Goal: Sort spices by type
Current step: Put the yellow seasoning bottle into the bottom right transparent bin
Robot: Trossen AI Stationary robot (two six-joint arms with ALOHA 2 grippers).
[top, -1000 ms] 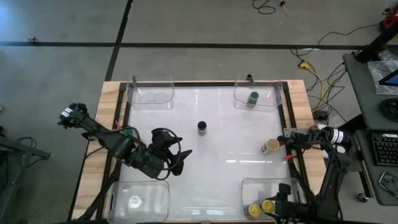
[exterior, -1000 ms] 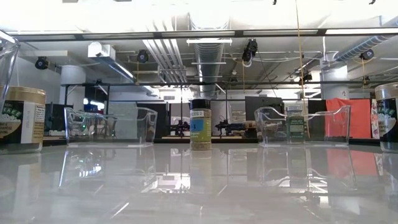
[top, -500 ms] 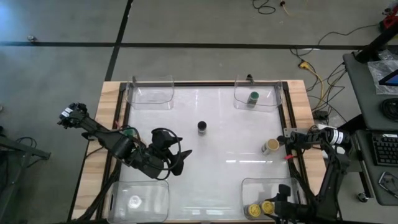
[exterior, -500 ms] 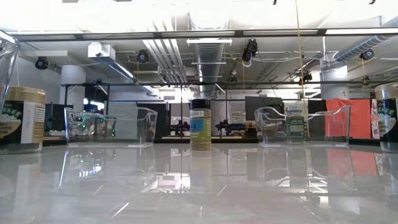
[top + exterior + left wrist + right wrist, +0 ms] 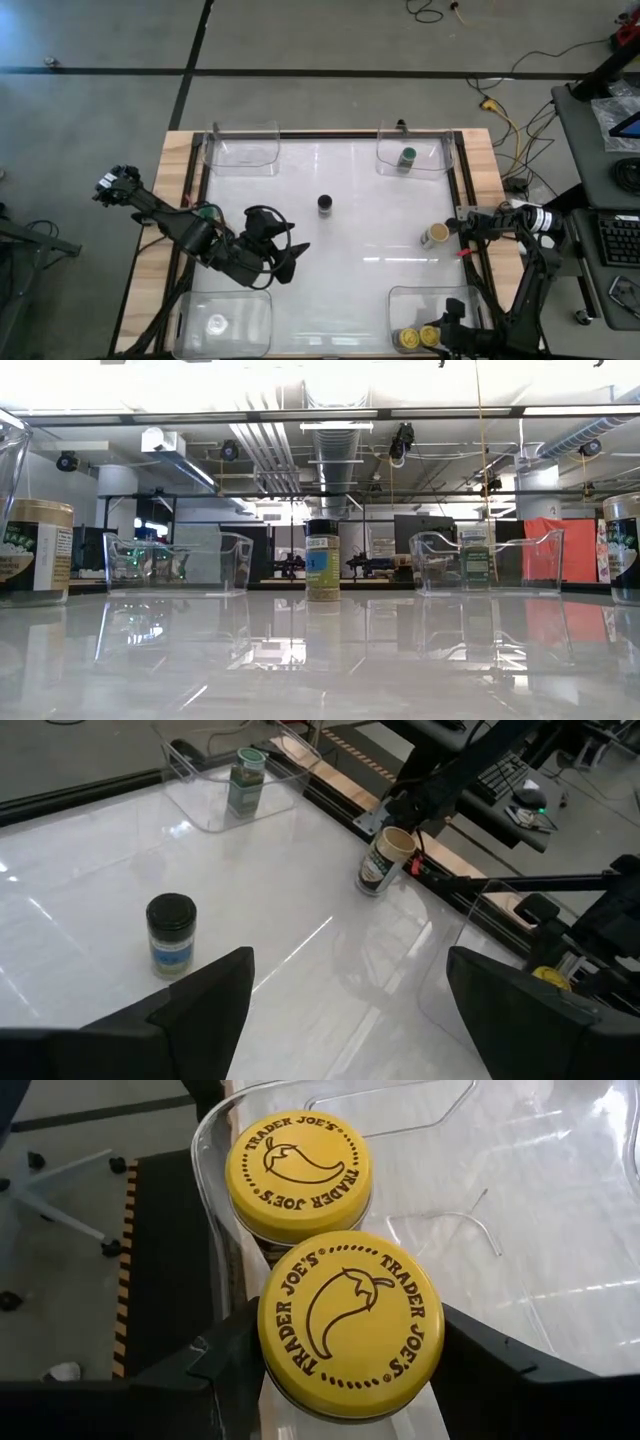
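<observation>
White table (image 5: 360,270), four clear corner tubs: spice sorting partly done, as judged from my two claws.

Two yellow-lidded jars (image 5: 350,1320) stand touching in the near right tub (image 5: 400,300). A green-lidded jar (image 5: 407,156) sits in the far right tub (image 5: 385,165). A black-lidded jar (image 5: 171,934) stands alone and upright mid-table, and a tan-lidded jar (image 5: 385,858) stands by the table's right edge. My right claw (image 5: 447,322) sits at the nearer yellow jar; I cannot tell whether it is clamped or released. My left claw (image 5: 350,1010) hangs empty with its jaws apart, near the black-lidded jar. I judge these jars light, rigid, smooth-walled and easily tipped. They are best pinched across the body just under the lid, squarely and without excess force.
</observation>
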